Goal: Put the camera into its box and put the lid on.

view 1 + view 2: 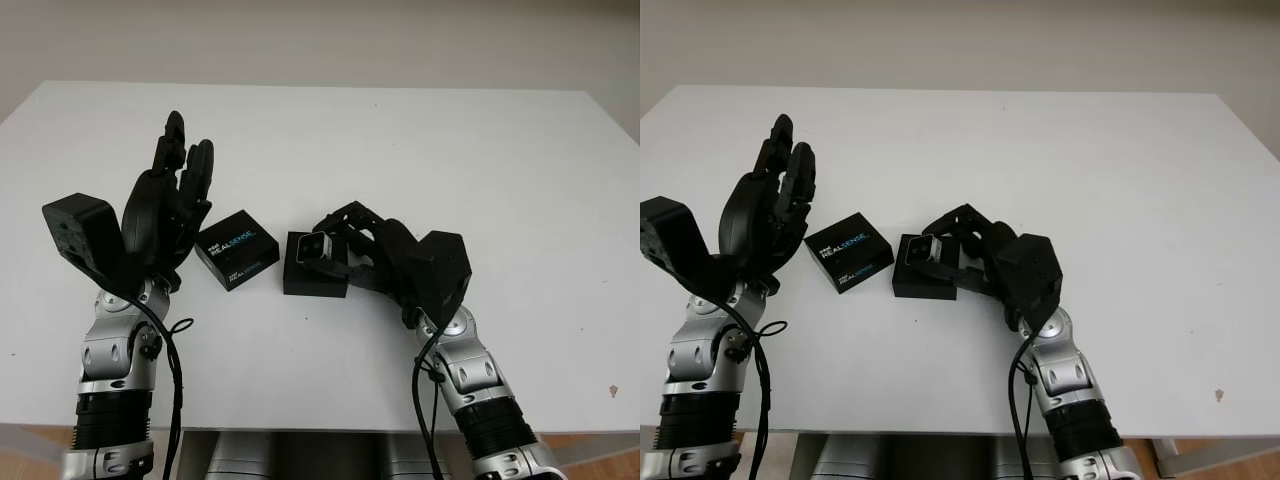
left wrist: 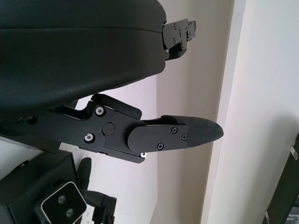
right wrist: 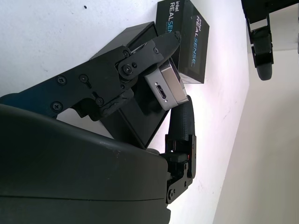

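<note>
Head views, right hand (image 1: pixel 345 255): forearm rises from the near right, fingers (image 1: pixel 335 222) clamped on the small silver camera (image 1: pixel 312 249), held over the open black box (image 1: pixel 315 275) at mid-counter.
Head views, left hand (image 1: pixel 165 205): raised upright, released, holding nothing, just left of the lid (image 1: pixel 237 249) printed REALSENSE.
Counter (image 1: pixel 450 150): white.
Left wrist view: one finger (image 2: pixel 180 135) reaches out; camera (image 2: pixel 60 205) nearby.
Right wrist view: fingers (image 3: pixel 126 65) pinch the camera (image 3: pixel 167 86) above the box (image 3: pixel 140 116); lid (image 3: pixel 187 39) beyond.
</note>
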Motion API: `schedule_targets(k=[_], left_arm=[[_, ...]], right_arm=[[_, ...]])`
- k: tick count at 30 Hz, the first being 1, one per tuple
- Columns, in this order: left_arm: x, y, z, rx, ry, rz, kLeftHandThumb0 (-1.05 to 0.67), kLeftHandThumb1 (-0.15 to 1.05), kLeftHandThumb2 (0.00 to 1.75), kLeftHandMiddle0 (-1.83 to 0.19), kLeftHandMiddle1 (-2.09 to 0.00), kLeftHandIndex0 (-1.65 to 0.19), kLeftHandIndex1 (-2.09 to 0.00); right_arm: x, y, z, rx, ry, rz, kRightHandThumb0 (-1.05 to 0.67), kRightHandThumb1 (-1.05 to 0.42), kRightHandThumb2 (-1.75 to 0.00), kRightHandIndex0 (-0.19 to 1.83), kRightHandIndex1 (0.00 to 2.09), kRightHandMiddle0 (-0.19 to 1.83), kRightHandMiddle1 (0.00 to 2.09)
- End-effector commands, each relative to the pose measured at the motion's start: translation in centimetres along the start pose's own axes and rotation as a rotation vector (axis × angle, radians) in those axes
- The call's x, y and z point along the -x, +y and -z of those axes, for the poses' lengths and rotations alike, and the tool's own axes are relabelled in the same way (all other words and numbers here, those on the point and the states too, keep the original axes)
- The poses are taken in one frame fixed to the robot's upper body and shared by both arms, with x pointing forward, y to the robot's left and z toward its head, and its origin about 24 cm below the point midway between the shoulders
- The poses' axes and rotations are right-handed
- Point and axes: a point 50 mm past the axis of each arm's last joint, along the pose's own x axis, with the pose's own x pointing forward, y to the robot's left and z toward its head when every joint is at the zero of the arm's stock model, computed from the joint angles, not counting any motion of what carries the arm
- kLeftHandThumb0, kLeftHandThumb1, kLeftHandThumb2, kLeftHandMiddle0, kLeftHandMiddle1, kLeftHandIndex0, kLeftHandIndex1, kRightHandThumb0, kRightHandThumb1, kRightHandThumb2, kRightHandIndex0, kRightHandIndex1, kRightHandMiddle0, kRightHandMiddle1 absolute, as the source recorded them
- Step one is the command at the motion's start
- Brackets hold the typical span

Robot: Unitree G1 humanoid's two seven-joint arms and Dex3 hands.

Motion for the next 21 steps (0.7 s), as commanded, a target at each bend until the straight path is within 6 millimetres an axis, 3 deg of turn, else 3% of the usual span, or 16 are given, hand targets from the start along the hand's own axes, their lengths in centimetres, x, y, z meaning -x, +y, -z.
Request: schedule_targets(k=[1,21], left_arm=[[0.08,-0.01,-0.22,-0.001,-0.012,0.008,-0.67,1.05,0.43,0.19,0.00,0.19,0.00],[0.26,-0.06,-0.27,-0.006,-0.017,0.002,-0.67,1.05,0.44,0.19,0.00,0.19,0.00]], right_arm=[[-0.58,0.06,-0.92,0.017,-0.042,-0.001,-0.42,-0.92,-0.05,0.29,0.05,0.32,1.62],[-0.95,-0.17,-0.59,0.054,-0.023,-0.007,-0.41,-0.93,-0.05,0.27,0.05,0.31,1.60]])
